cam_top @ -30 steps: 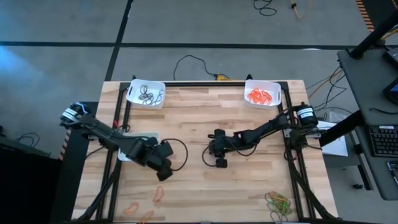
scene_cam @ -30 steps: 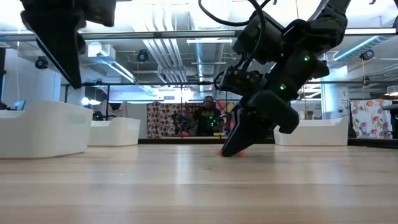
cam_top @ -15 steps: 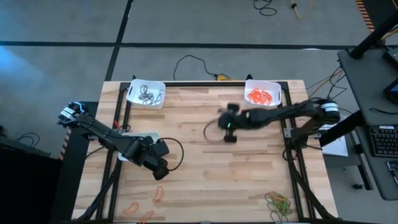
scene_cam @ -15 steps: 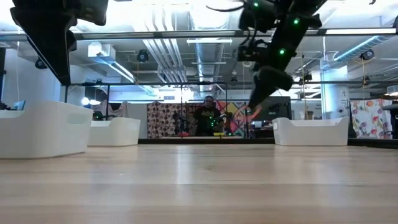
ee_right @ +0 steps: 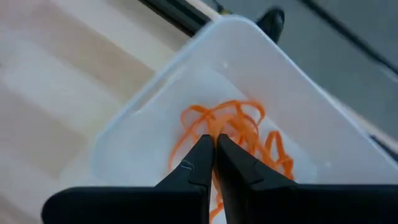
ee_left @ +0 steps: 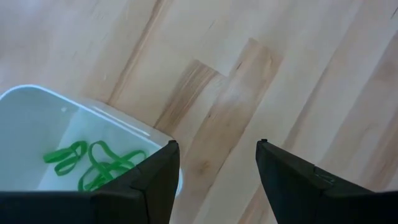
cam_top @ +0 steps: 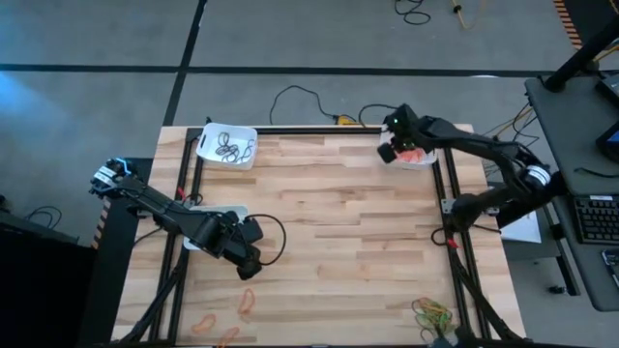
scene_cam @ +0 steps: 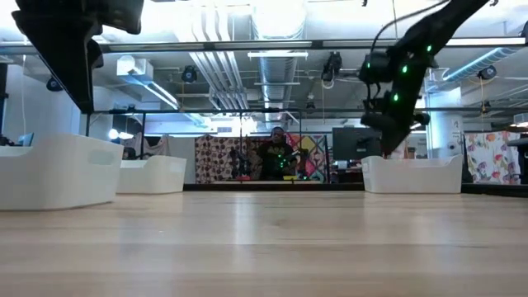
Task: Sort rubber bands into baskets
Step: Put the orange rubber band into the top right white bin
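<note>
Orange bands point(ee_right: 231, 127) fill the basket point(cam_top: 410, 147) below your right gripper point(cam_top: 389, 153), just arrived, fingers pinched together; left fingers point(ee_left: 149, 180) apart.

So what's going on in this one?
A two-armed robot is sorting rubber bands by colour into white baskets. The right gripper is over the back-right basket of orange bands, fingers shut, apparently pinching an orange band. The left gripper hangs open beside the left-edge basket, which holds green bands. The back-left basket holds dark bands. Loose orange bands and a mixed pile lie along the front edge.
</note>
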Controlling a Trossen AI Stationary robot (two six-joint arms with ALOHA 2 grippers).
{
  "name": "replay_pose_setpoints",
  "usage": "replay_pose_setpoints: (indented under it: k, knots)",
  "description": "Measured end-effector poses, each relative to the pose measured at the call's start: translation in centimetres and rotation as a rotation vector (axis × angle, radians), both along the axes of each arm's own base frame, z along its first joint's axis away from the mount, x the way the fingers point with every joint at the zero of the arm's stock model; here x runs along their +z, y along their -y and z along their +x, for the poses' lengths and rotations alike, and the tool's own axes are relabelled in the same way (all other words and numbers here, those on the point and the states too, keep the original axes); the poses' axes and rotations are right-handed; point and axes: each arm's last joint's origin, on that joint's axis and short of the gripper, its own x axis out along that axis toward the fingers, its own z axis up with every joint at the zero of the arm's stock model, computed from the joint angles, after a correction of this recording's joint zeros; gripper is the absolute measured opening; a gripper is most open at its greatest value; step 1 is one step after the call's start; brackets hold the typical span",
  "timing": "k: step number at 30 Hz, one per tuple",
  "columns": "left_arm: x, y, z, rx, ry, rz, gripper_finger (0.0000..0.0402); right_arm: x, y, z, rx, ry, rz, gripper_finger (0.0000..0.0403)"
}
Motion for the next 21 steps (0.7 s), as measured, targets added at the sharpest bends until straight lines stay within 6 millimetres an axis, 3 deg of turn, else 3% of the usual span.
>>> replay_pose_setpoints:
  k: [5, 11, 15, 21]
  knots:
    - [0.0, 0.1, 0.0, 0.005, -0.012, -0.032, 0.0197, -2.6, 2.0, -0.4, -0.08, -0.024, 0.08, 0.0013]
    - [0.6, 0.5, -0.6, 0.019, -0.055, -0.19, 0.0197, -4.6, 2.8, -0.1, -0.105, -0.05, 0.121, 0.0032]
    - [1.6, 1.5, -1.0, -0.018, -0.063, -0.282, 0.0197, -4.0, 2.7, -0.1, -0.124, -0.026, 0.107, 0.0087]
    - [1.4, 4.1, -2.1, -0.023, -0.105, -0.355, 0.0197, -0.3, 0.9, -0.3, -0.079, 0.051, 0.018, 0.017]
